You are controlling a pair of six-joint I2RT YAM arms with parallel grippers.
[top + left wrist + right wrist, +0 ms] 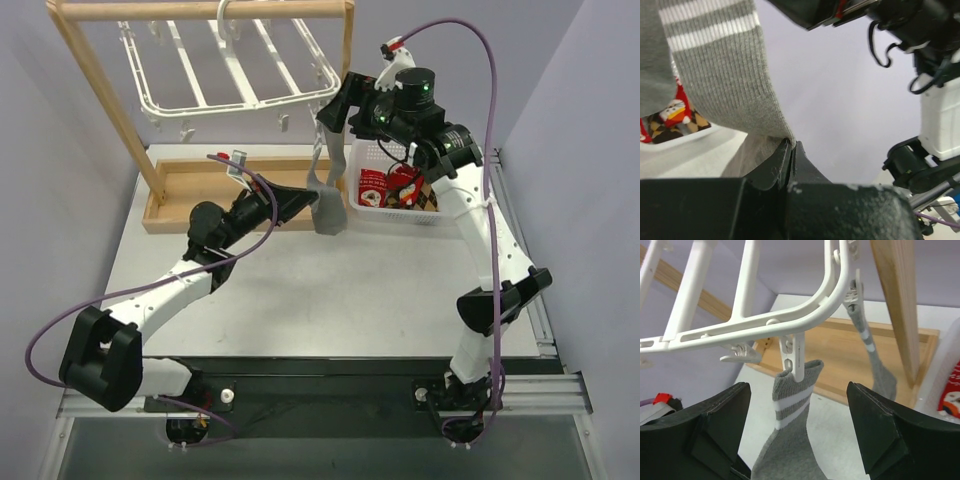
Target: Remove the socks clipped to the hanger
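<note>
While my left gripper (791,146) clamps the striped grey sock (725,75), my right gripper (799,405) gapes at its white plastic clip (795,357). Squeeze next.

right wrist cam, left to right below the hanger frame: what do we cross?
Black finger of the right gripper → near grey fabric sock with white stripes → farther grey striped sock → light wooden upright post → red patterned sock at the edge.

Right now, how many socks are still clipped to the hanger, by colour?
grey socks: 2
red socks: 0
argyle socks: 0
total clipped: 2
</note>
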